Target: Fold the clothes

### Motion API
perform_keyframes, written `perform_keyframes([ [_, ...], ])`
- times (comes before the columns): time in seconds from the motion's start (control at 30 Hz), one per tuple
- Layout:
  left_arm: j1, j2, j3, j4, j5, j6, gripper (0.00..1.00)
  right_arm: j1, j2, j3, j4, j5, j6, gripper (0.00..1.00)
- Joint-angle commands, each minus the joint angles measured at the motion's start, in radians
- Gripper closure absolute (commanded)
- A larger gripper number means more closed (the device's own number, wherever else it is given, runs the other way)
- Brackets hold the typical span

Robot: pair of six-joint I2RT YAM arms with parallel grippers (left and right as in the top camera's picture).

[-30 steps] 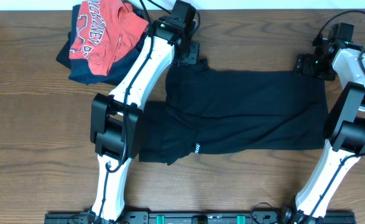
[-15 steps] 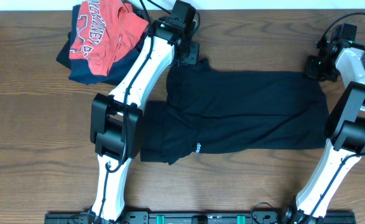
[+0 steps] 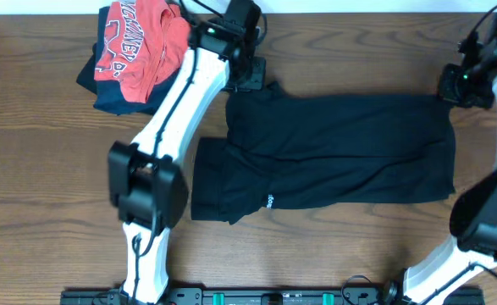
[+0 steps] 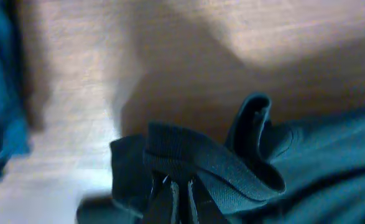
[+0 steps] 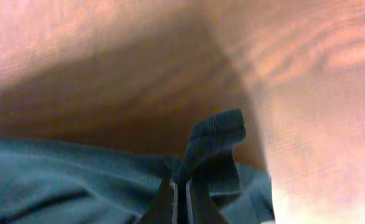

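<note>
The left pincer [image 3: 253, 76] is found clamped together on a bunched, ribbed band at the edge of the black T-shirt [image 3: 333, 152]; in the left wrist view the cloth is seen doubled over just ahead of the closed jaws. The right pincer [image 3: 463, 88] is likewise shut on a small raised tab of the same shirt's edge, and that bite is judged to be thin. The shirt is stretched between the two pincers and spreads from them toward the arm bases over the table [image 3: 28, 186]. A doubled-over portion and the small white emblem [image 3: 267, 202] lie on the base side of the left pincer. The red shirt [image 3: 138, 42] and the dark navy garment [image 3: 91, 85] are piled to the outer side of the left pincer, apart from the work. The step in hand is judged to be the carrying of the gripped far edge over toward the near hem. It is advised that both pincers be raised together and by a like amount, so that the edge is carried level. The span between them should not be widened, as extra pull could slip the tab from the right pincer, nor narrowed, as slack would be expected to sag into creases. The edge should be lowered flush onto the near hem and released only once it rests there.
</note>
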Motion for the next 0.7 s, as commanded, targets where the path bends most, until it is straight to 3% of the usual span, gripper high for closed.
perform_keyframes([
  [0.0,0.001,-0.066,0.002,-0.072,0.004,-0.008,0.94,0.004,-0.01,0.006,-0.085,-0.006,0.029,0.99],
  [0.33,-0.034,-0.068,-0.01,-0.419,-0.056,-0.018,0.94,0.004,-0.01,-0.041,-0.279,0.001,0.048,0.99],
  [0.67,-0.045,-0.068,-0.279,-0.418,-0.112,-0.052,0.94,0.004,-0.01,-0.195,-0.264,0.005,0.059,0.99],
])
